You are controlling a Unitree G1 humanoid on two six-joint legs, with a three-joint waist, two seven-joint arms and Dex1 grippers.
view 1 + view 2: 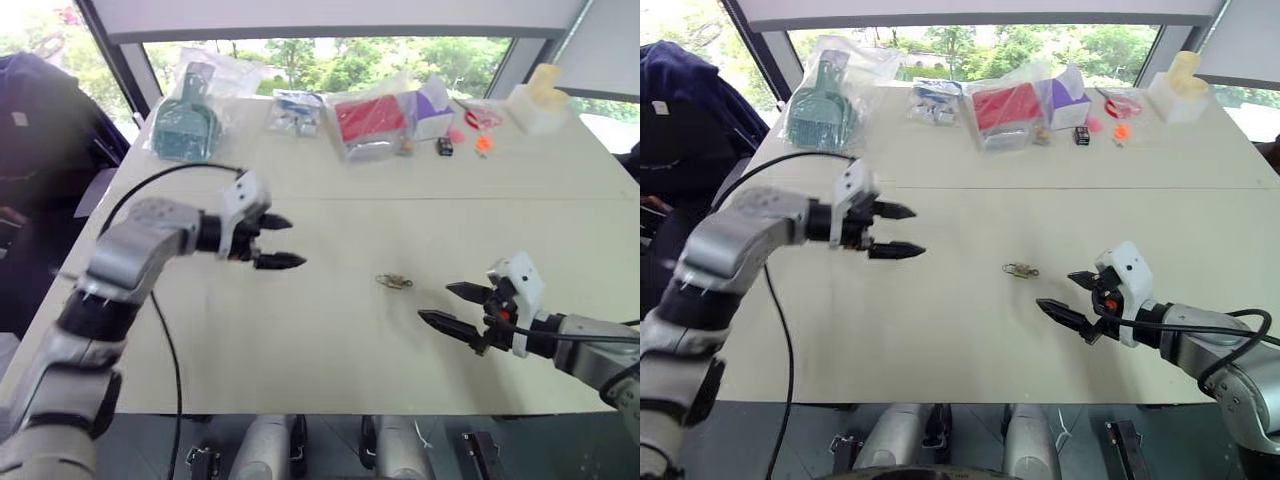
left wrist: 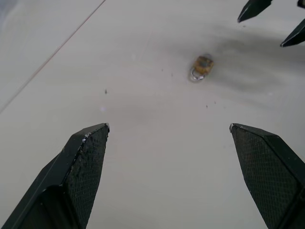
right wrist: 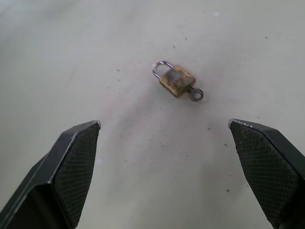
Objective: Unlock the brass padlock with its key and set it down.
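Right pincer, 2 black fingers spread wide and grasping nothing, hovering low over the pale bench near its front edge. Left pincer, likewise released and empty, raised above the bench well off to the robot's left.

Between the 2, lying flat on the bare bench: tiny yellowish-brass padlock with thin silvery shackle, and tiny silvery key seated in its base, ring end protruding. Just ahead of the right pincer and slightly toward the left arm; near to the right fingertips, well apart from the left ones. Right arm judged the nearer. Long axis, shackle to key ring, running roughly across the bench from left to right in the head views, key end toward the right arm.

Brass body scuffed and dull, shackle looking closed, though too small to tell with certainty.

Along the far edge, well clear: bagged teal item, bagged red box.
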